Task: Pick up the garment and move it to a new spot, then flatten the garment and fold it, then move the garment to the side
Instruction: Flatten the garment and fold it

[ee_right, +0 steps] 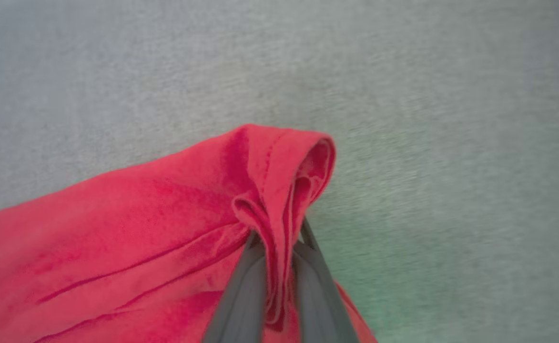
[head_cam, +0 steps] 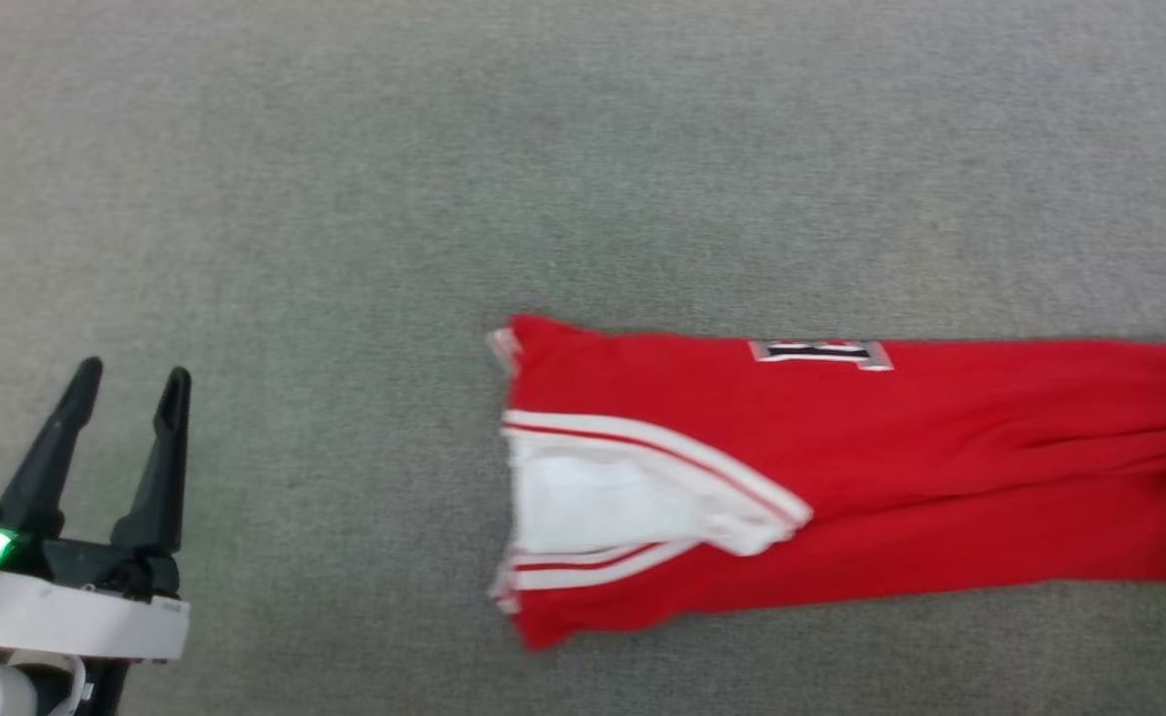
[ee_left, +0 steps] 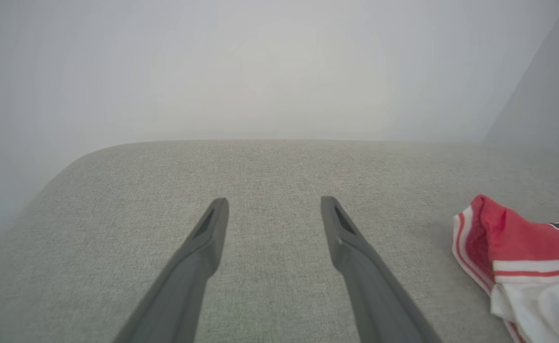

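Head view: garment (head_cam: 940,477) runs off right edge.

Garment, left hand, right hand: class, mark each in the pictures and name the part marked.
garment (head_cam: 940,467): head view, red body below the print.
left hand (head_cam: 133,370): head view, midway between open fingertips.
right hand (ee_right: 279,229): right wrist view, midway between fingertips pinching red fold.
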Motion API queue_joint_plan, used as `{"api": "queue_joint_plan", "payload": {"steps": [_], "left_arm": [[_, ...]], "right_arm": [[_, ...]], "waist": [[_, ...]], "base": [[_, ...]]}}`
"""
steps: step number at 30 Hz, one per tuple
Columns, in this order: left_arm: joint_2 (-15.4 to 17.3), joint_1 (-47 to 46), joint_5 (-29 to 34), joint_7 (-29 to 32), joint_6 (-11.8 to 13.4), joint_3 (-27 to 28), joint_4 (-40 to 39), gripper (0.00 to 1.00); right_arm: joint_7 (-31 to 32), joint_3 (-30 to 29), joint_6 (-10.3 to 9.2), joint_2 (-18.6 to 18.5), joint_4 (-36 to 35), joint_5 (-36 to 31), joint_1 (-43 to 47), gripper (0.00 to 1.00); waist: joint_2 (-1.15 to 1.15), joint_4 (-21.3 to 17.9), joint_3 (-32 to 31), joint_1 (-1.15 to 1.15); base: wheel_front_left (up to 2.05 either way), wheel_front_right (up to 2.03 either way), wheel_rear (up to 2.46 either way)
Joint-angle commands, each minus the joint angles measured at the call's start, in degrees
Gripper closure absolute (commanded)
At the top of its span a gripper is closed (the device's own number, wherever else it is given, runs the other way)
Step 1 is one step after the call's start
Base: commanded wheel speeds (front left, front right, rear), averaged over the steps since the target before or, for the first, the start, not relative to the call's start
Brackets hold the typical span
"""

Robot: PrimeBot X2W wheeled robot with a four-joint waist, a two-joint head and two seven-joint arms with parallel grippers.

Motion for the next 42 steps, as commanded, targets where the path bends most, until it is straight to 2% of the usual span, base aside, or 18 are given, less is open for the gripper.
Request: {"api": "queue_joint_plan", "payload": {"steps": [1, 7, 12, 21, 27, 30, 32, 37, 42], "left_arm": [[0.30, 0.68, 0.62, 0.07, 0.10, 0.45, -0.53, 0.00], [1.12, 1.52, 0.64, 0.08, 0.10, 0.59, -1.41, 0.00], [0.98, 2.17, 0.62, 0.08, 0.10, 0.39, -1.12, 0.00], [-1.42, 2.85, 0.70, 0.08, 0.10, -1.32, 0.32, 0.00], [-2.78, 2.63, 0.24, 0.08, 0.10, -1.78, 0.93, 0.00], [-3.37, 2.12, 0.00, 0.07, 0.10, -2.22, 1.11, 0.00], [-3.60, 1.95, -0.14, 0.08, 0.10, -2.28, 1.18, 0.00], [-4.36, 0.73, -0.72, 0.08, 0.10, -2.80, 1.99, 0.00], [-4.72, -0.30, -1.31, 0.08, 0.10, -3.17, 2.53, 0.00]], "right_arm": [[-0.90, -2.17, -0.09, -1.27, -0.38, -0.65, -0.57, 1.00], [-2.87, -9.54, -0.09, -3.95, -0.80, -2.37, -0.88, 1.00], [-2.25, -6.77, -0.08, -4.35, -1.60, 0.28, 0.55, 1.00], [1.18, 10.09, -0.08, -5.85, -11.46, 9.87, 7.34, 1.00], [2.81, 23.22, -0.07, -3.55, -15.70, 12.41, 4.32, 1.00], [3.13, 30.30, -0.07, -1.79, -14.83, 11.47, 1.68, 1.00], [2.98, 32.30, -0.07, -0.98, -14.18, 11.13, 0.60, 1.00], [1.01, 42.11, -0.07, 2.04, -8.26, 9.30, -4.58, 1.00], [-1.58, 47.01, -0.07, 1.31, -1.26, 7.40, -7.81, 1.00]], "waist": [[0.00, -1.30, 0.26, 0.00], [0.00, -2.62, 0.34, 0.00], [0.00, -3.62, -0.79, 0.00], [0.00, -3.38, -4.97, 0.00], [0.00, -1.88, -5.38, 0.00], [0.00, -0.66, -5.28, 0.00], [0.00, -0.21, -5.19, 0.00], [0.00, 2.94, -4.35, 0.00], [0.00, 4.93, -3.25, 0.00]], "base": [[0.00, 0.00, 0.00], [0.00, 0.00, 0.00], [0.00, 0.00, 0.00], [0.00, 0.00, 0.00], [0.00, 0.00, 0.00], [0.00, 0.00, 0.00], [0.00, 0.00, 0.00], [0.00, 0.00, 0.00], [0.00, 0.00, 0.00]]}}
